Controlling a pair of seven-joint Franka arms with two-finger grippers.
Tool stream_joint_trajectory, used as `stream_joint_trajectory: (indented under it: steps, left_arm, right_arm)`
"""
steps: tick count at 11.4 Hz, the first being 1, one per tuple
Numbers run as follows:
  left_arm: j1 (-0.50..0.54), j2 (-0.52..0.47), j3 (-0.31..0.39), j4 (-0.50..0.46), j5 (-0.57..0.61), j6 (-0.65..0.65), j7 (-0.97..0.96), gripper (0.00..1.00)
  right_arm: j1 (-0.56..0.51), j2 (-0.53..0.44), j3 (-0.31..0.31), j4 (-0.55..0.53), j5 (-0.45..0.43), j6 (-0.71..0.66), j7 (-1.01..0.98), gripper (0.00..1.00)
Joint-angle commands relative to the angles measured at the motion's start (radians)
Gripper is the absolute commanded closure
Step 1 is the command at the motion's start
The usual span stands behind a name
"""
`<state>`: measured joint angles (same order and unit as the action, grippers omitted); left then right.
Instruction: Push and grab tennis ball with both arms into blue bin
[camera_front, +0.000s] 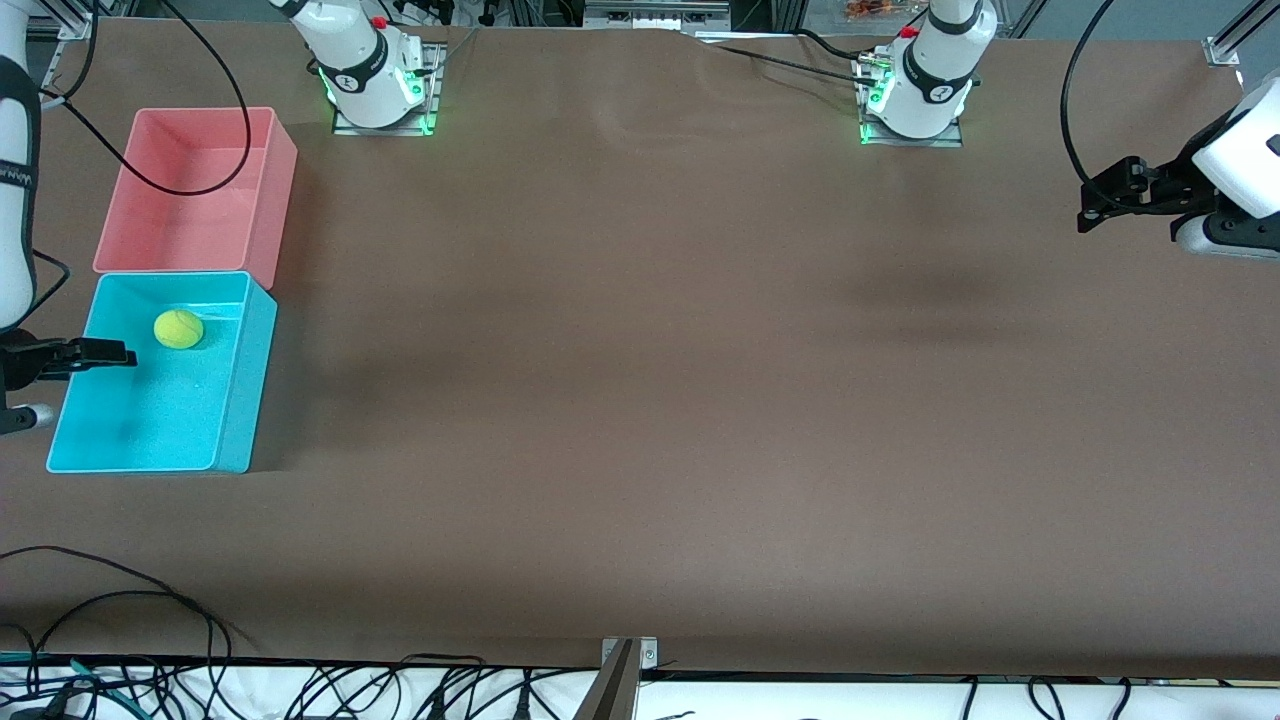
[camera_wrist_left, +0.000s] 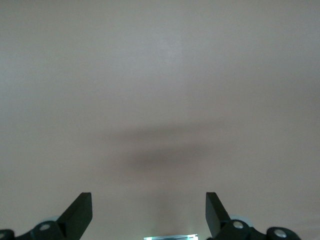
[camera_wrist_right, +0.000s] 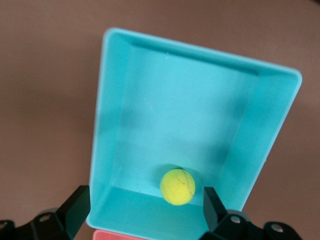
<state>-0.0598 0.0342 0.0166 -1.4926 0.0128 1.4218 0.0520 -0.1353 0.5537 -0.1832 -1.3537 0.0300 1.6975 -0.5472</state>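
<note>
The tennis ball (camera_front: 179, 329) lay inside the blue bin (camera_front: 236, 400), on its floor close to the wall that touched the pink bin (camera_front: 275, 200). Taking the front view as a clock face centred on the blue bin, the ball sat between twelve and one o'clock, and the pink bin stood at twelve o'clock, farther from the front camera, with the two tubs' short walls touching. Both tubs were at the right arm's end of the table (camera_front: 640, 400).

The right gripper (camera_front: 95, 353) hung over the blue bin's outer rim, and the ball lay at roughly two o'clock from its fingertips in the front view, near them but apart. In the right wrist view the ball (camera_wrist_right: 177, 186) rested low in the bin (camera_wrist_right: 115, 100) between the two spread fingers (camera_wrist_right: 75, 207), below them and touching neither; the right gripper (camera_wrist_right: 145, 210) was released and empty.

The left gripper (camera_front: 1105, 200) waited in the air over bare tabletop at the left arm's end, at about three o'clock from the table's centre, well apart from the ball. In the left wrist view its fingers (camera_wrist_left: 80, 210) stood wide apart with only the brown surface (camera_wrist_left: 160, 100) beneath, so the left gripper (camera_wrist_left: 149, 212) was also released.
</note>
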Motion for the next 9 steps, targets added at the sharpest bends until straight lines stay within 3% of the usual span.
stream_joint_trajectory:
  steps: [1, 3, 6, 9]
  left_arm:
    - [-0.003, -0.002, -0.003, 0.011, 0.016, -0.018, -0.011, 0.0]
    - [-0.003, -0.004, -0.004, 0.011, 0.016, -0.018, -0.012, 0.0]
    - [-0.003, -0.004, -0.017, 0.012, 0.016, -0.018, -0.012, 0.0]
    - [-0.003, -0.005, -0.021, 0.014, 0.016, -0.021, -0.012, 0.0]
  right_arm:
    - [0.0, -0.073, 0.083, 0.036, 0.005, -0.073, 0.004, 0.0]
    - [-0.001, -0.115, 0.091, 0.037, 0.072, -0.122, 0.045, 0.0]
    - [0.0, -0.152, 0.103, 0.048, 0.08, -0.153, 0.047, 0.0]
    - [0.0, -0.159, 0.154, 0.164, 0.08, -0.211, 0.049, 0.0]
